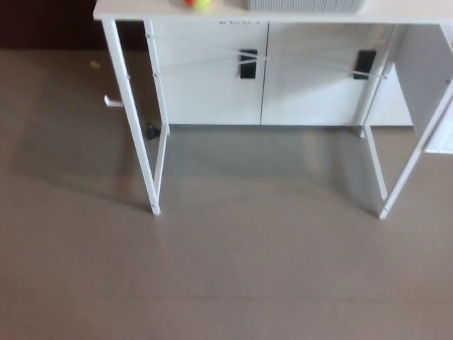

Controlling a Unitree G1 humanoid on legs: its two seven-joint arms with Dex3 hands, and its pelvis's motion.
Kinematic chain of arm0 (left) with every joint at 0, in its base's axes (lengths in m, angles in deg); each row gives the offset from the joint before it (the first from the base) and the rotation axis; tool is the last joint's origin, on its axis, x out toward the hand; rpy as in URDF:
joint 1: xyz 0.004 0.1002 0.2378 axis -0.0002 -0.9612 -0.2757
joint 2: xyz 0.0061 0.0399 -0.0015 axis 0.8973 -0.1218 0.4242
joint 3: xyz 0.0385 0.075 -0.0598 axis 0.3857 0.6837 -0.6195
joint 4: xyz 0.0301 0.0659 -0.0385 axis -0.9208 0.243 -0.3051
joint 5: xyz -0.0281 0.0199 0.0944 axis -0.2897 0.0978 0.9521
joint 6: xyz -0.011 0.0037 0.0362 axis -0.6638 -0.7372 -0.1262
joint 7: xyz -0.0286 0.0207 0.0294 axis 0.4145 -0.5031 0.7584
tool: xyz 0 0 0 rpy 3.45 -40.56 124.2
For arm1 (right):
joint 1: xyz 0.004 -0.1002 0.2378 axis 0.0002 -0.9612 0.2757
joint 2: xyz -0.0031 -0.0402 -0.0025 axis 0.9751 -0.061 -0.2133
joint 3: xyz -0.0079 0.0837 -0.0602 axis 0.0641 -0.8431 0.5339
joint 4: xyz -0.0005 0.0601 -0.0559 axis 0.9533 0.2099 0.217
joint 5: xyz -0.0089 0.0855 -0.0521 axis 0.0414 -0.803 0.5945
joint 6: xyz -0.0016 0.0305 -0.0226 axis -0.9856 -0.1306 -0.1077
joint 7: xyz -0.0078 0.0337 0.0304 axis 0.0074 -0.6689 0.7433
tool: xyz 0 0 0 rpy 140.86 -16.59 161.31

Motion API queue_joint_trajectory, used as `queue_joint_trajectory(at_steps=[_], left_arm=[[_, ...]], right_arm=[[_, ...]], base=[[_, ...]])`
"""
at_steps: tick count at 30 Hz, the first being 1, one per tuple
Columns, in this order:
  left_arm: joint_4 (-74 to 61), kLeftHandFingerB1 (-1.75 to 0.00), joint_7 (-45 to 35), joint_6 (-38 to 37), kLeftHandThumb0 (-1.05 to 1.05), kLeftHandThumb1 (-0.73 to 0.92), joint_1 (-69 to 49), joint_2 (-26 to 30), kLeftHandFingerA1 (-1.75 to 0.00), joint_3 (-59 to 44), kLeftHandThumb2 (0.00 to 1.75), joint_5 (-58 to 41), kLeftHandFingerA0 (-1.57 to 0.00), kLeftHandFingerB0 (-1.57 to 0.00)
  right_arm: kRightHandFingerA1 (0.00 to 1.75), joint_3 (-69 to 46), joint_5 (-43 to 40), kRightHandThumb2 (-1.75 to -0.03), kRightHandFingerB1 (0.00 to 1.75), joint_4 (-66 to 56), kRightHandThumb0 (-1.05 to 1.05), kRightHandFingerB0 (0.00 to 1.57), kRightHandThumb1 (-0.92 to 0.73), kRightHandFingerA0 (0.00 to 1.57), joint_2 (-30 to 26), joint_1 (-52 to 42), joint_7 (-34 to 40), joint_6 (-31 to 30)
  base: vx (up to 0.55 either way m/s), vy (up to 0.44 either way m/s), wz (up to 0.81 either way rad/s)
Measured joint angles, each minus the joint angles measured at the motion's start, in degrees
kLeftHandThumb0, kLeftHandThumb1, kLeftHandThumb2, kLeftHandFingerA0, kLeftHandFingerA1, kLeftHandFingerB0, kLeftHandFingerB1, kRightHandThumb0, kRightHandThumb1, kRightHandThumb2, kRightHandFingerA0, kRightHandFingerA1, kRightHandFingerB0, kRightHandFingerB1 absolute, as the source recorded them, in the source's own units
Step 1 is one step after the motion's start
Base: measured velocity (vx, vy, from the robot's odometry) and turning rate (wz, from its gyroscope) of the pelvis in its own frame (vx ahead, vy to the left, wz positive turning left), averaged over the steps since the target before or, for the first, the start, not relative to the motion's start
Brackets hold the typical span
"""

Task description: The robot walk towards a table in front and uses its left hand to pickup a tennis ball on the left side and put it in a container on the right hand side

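Barely framed, the round yellow-green tennis ball (203, 3) sits on the white counter (131, 9) left of a grey container (304, 5); fingers out of view.

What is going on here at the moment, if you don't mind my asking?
Nothing is being handled yet. The head view looks down across bare floor at a white table ahead. At the picture's top edge, a tennis ball sits on the table, with a grey container further right. Neither robot hand is in view, so the ball lies untouched.
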Motion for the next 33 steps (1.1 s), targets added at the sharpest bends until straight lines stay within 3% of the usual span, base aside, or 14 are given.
queue_joint_trajectory(at_steps=[9, 13, 19, 23, 33], left_arm=[[2.38, -0.33, -0.21, -2.23, -0.17, 0.56, -1.22, -0.09, -0.35, 0.11, 0.57, 0.11, -0.40, -0.36], [2.93, -0.33, -0.29, -3.07, -0.18, 0.55, -2.07, -0.05, -0.36, 0.13, 0.56, 0.17, -0.41, -0.37], [4.47, -0.33, -0.48, -4.18, -0.17, 0.56, -0.85, 1.26, -0.36, -0.09, 0.57, 0.21, -0.41, -0.37], [4.42, -0.33, -0.51, -4.69, -0.18, 0.56, -0.70, 1.17, -0.36, 0.03, 0.57, 0.20, -0.40, -0.35], [4.81, -0.33, -0.86, -5.41, -0.16, 0.55, -0.38, 0.89, -0.35, 0.32, 0.57, 0.19, -0.38, -0.35]], right_arm=[[0.47, 0.54, 0.18, -0.57, 0.36, 0.01, -0.29, 0.33, -0.57, 0.63, -0.89, -1.15, 0.10, 0.40], [0.47, 0.67, 0.13, -0.57, 0.36, -1.25, -0.30, 0.31, -0.56, 0.59, -0.90, -3.18, -0.08, 0.34], [0.48, 1.31, 0.18, -0.56, 0.36, -2.47, -0.27, 0.33, -0.58, 0.68, -0.47, -3.02, -0.18, 0.08], [0.49, 1.72, 0.29, -0.57, 0.36, -3.98, -0.28, 0.34, -0.57, 0.66, -0.47, -4.01, -0.14, -0.29], [0.48, 2.29, 0.74, -0.58, 0.37, -0.92, -0.31, 0.35, -0.58, 0.64, -1.69, -2.48, -0.10, -0.29]], base=[[0.29, -0.062, 0.08], [0.26, 0.130, -0.20], [0.29, 0.278, -0.22], [0.24, 0.081, 0.05], [0.32, -0.139, 0.17]])
